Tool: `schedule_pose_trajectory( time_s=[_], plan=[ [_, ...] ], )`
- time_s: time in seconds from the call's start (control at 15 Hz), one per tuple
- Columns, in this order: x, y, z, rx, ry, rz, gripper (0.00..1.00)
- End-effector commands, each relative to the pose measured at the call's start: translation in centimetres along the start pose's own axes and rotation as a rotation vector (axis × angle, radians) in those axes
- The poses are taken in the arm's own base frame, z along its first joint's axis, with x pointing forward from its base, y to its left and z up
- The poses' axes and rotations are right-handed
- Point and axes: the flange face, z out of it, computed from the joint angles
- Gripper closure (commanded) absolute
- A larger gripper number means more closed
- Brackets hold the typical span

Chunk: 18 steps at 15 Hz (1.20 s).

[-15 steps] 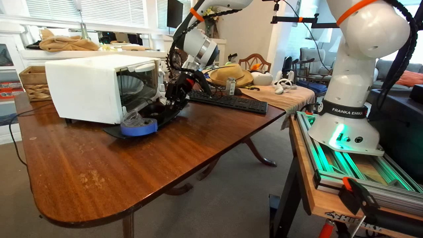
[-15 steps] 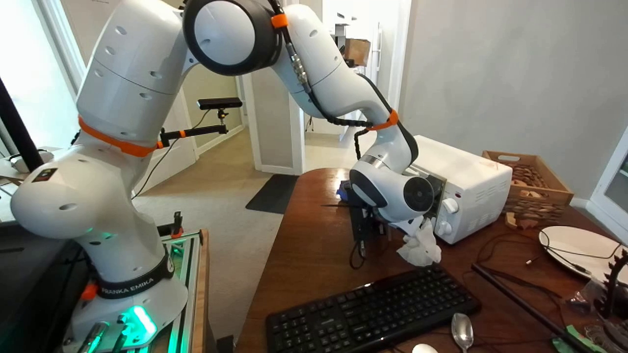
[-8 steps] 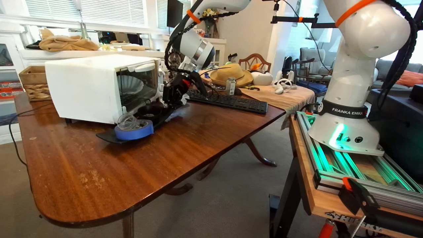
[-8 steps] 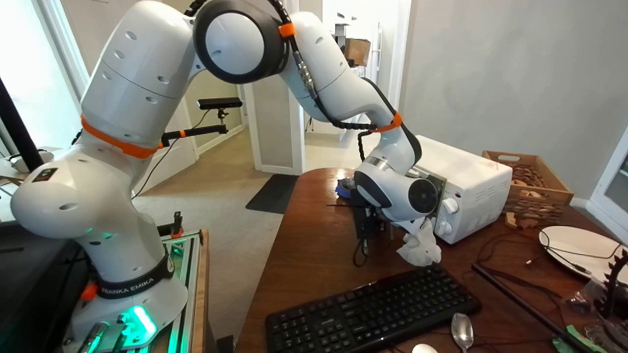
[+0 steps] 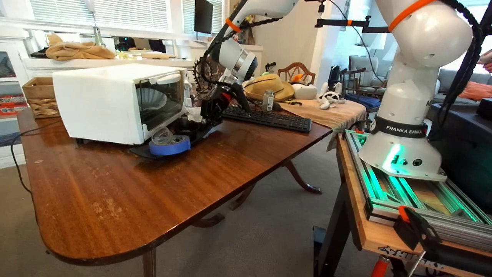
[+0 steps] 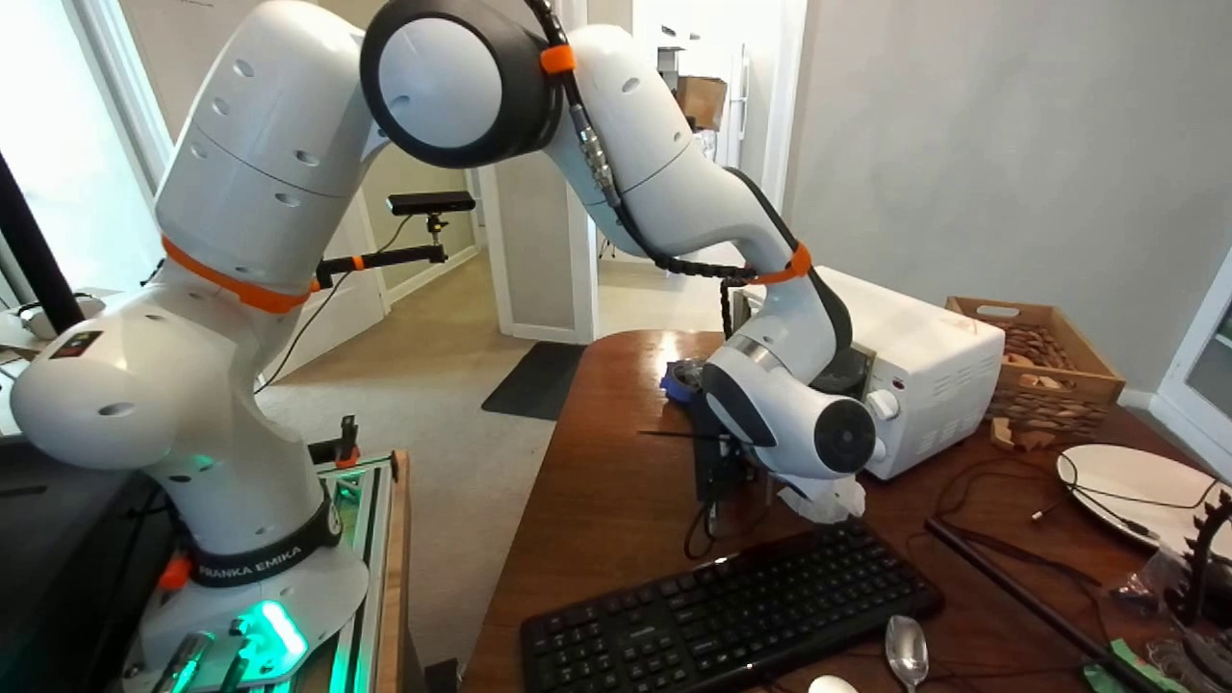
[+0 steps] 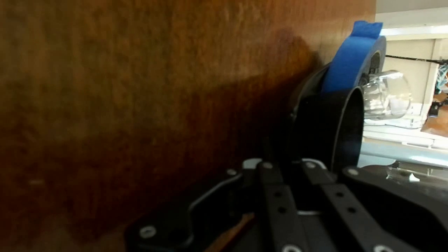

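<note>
Gripper (image 7: 289, 164) held black tray (image 5: 140, 153) by its edge, jaws closed on it — tray was over table (image 5: 115, 204), beside white oven (image 5: 98, 104) — bearing blue tape (image 5: 170, 147), clear glass (image 5: 162, 135), black bowl (image 7: 316, 122).

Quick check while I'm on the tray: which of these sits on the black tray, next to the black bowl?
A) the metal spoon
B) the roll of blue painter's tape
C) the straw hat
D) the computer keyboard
B: the roll of blue painter's tape rests on the black tray, and the wrist view shows it right beside the black bowl.
</note>
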Motion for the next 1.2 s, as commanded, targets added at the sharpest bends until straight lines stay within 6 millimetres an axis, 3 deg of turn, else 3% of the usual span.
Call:
schedule_pose_trajectory(
  time_s=[0.0, 0.27, 0.73, 1.13],
  plan=[
    [-1.3, 3.1, -1.6, 0.022, -0.02, -0.003, 0.98],
    [-1.6, 4.5, -3.4, 0.021, -0.018, -0.043, 0.98],
    [-3.3, 3.2, -5.1, -0.024, -0.058, -0.103, 0.98],
    [-4.7, 2.1, -6.8, -0.033, -0.062, -0.28, 0.98]
  ],
)
